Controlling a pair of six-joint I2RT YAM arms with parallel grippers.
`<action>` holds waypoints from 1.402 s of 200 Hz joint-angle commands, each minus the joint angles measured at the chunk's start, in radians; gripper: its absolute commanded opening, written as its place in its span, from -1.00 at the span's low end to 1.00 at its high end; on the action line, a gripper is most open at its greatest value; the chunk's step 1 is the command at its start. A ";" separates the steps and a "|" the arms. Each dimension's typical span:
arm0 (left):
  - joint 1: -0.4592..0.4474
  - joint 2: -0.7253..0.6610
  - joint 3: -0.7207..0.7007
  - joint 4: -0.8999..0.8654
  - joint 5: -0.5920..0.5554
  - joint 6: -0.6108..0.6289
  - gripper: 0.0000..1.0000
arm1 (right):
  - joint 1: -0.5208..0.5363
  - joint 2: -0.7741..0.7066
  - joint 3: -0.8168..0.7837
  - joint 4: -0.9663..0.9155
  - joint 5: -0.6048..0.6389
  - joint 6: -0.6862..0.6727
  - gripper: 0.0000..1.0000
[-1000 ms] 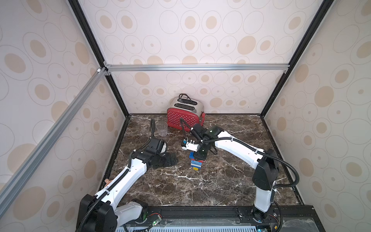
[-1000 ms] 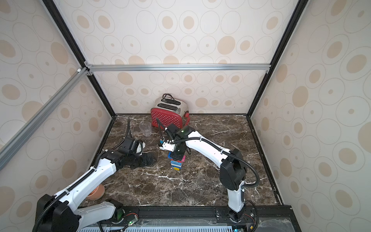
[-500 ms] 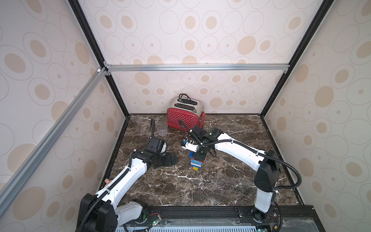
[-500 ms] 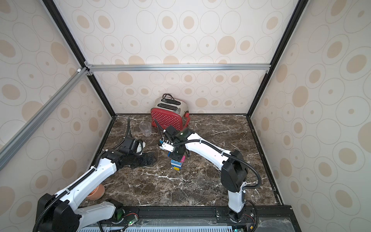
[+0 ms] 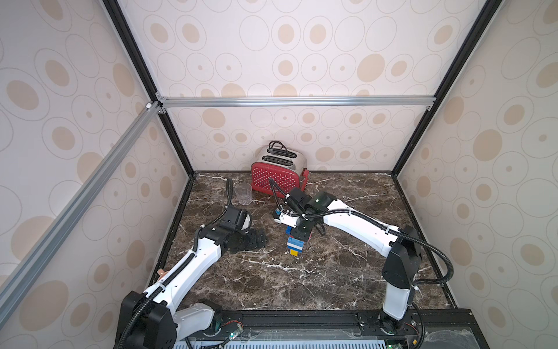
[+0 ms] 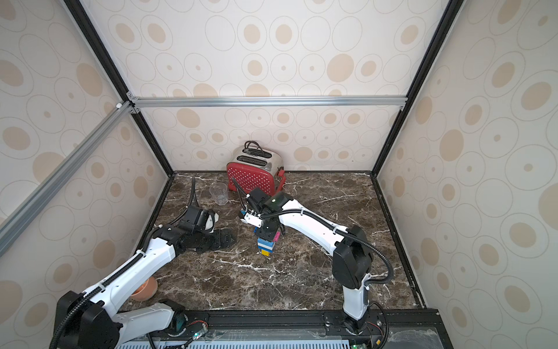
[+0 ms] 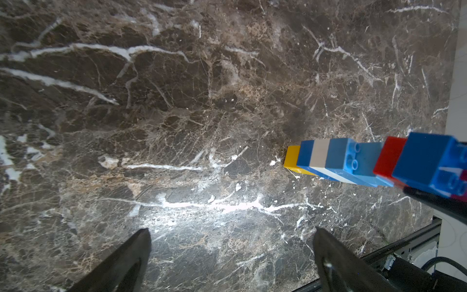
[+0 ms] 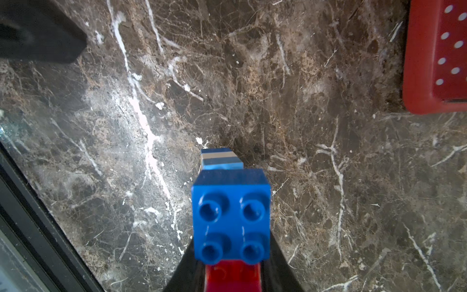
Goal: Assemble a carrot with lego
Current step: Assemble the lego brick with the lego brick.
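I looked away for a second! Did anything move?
The right gripper, shut on the carrot, dipped a little lower over it; the carrot's yellow tip kept its place on the table. The left gripper stayed open and still. The toaster and cup did not move.

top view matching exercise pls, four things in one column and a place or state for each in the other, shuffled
Things:
1. left hand
2. right hand
3. red toaster
4. clear cup

Places or states:
a. against the back wall
b. open, holding nothing
c. standing beside the red toaster
d. shut on the carrot

Pairs: 1-b, 2-d, 3-a, 4-c
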 commanded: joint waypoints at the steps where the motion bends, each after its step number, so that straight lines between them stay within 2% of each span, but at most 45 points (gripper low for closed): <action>1: 0.008 -0.010 0.006 -0.008 -0.002 0.024 0.99 | -0.001 0.027 -0.004 -0.053 -0.039 0.002 -0.95; 61: 0.009 -0.005 0.008 -0.007 -0.005 0.027 0.98 | 0.001 0.010 -0.006 -0.037 -0.043 0.025 -0.95; 184: 0.010 -0.015 0.002 -0.011 -0.008 0.028 0.98 | 0.003 0.073 0.008 -0.086 -0.067 0.055 -0.95; 280: 0.012 -0.016 -0.003 -0.012 -0.015 0.031 0.98 | 0.003 0.065 -0.016 -0.041 -0.082 0.188 -0.96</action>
